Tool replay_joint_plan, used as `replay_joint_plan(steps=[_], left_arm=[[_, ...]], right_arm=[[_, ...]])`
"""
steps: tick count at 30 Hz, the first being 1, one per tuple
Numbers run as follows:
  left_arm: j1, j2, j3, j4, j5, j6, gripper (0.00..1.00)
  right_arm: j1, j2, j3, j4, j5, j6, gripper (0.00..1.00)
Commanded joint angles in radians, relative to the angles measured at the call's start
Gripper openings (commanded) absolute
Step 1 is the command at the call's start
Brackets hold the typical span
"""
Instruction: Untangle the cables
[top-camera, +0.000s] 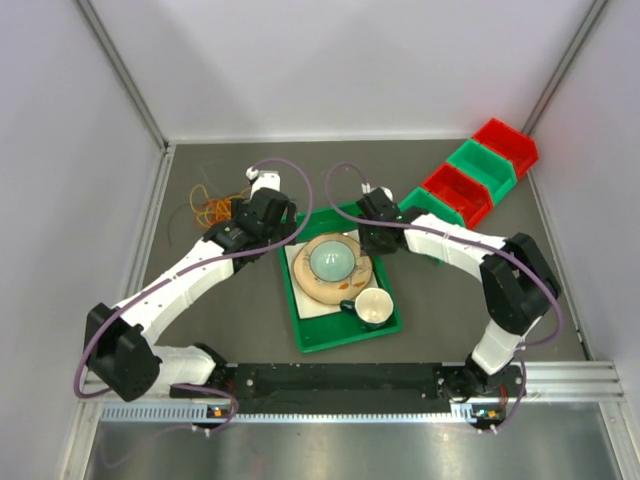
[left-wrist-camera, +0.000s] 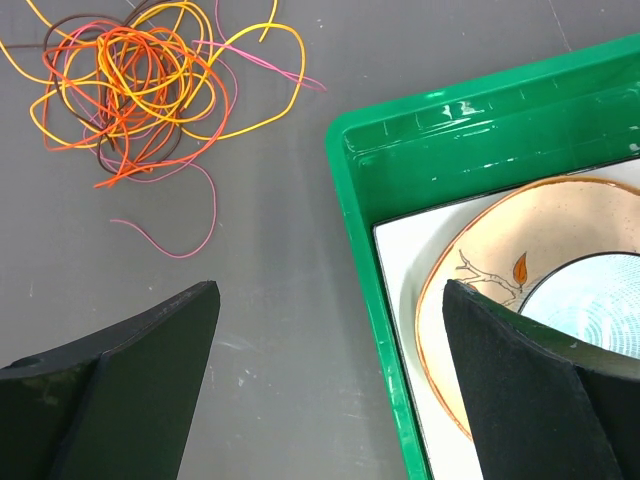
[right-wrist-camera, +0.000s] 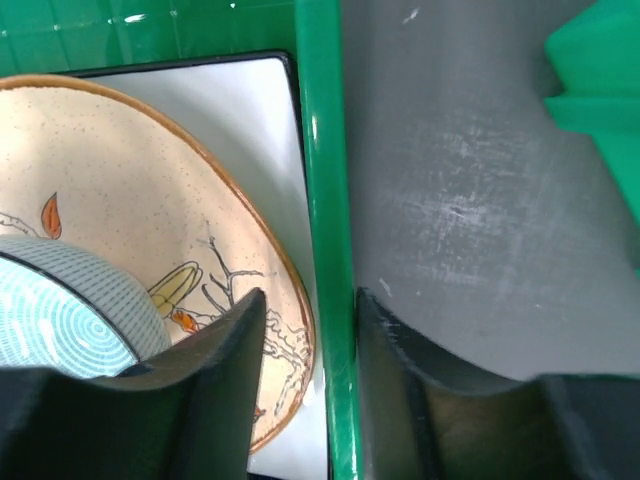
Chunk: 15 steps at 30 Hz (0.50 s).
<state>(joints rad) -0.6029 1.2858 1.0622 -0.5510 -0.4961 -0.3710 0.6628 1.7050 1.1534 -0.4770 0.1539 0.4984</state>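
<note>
The tangle of orange, yellow, pink and brown cables (top-camera: 210, 208) lies on the grey table at the back left; it also shows at the top left of the left wrist view (left-wrist-camera: 130, 80). My left gripper (top-camera: 284, 232) is open wide and empty (left-wrist-camera: 330, 300), astride the left rim of the green tray (left-wrist-camera: 362, 250), to the right of the cables and apart from them. My right gripper (top-camera: 378, 240) is narrowly open (right-wrist-camera: 308, 305). It straddles the tray's right rim (right-wrist-camera: 322, 150), with its outer finger against the rim and a small gap at the inner one.
The green tray (top-camera: 300, 335) holds a beige plate (top-camera: 350, 283) with a pale blue bowl (top-camera: 330, 260) on it, and a cup (top-camera: 373, 307). Red and green bins (top-camera: 480, 170) stand at the back right. White walls enclose the table.
</note>
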Motion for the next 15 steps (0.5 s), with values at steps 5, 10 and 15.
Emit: replay_joint_plan(steps=[5, 10, 15], left_arm=[[0.006, -0.029, 0.002, -0.001, -0.030, 0.011, 0.99], [0.006, -0.026, 0.002, 0.003, -0.022, 0.009, 0.99], [0.006, -0.023, -0.002, 0.006, -0.016, 0.001, 0.99]], right_arm=[[-0.006, -0.181, 0.103, -0.121, 0.335, -0.110, 0.58], [-0.107, -0.205, 0.068, -0.150, 0.326, -0.231, 0.68], [-0.160, -0.148, 0.034, -0.147, 0.270, -0.316, 0.71]])
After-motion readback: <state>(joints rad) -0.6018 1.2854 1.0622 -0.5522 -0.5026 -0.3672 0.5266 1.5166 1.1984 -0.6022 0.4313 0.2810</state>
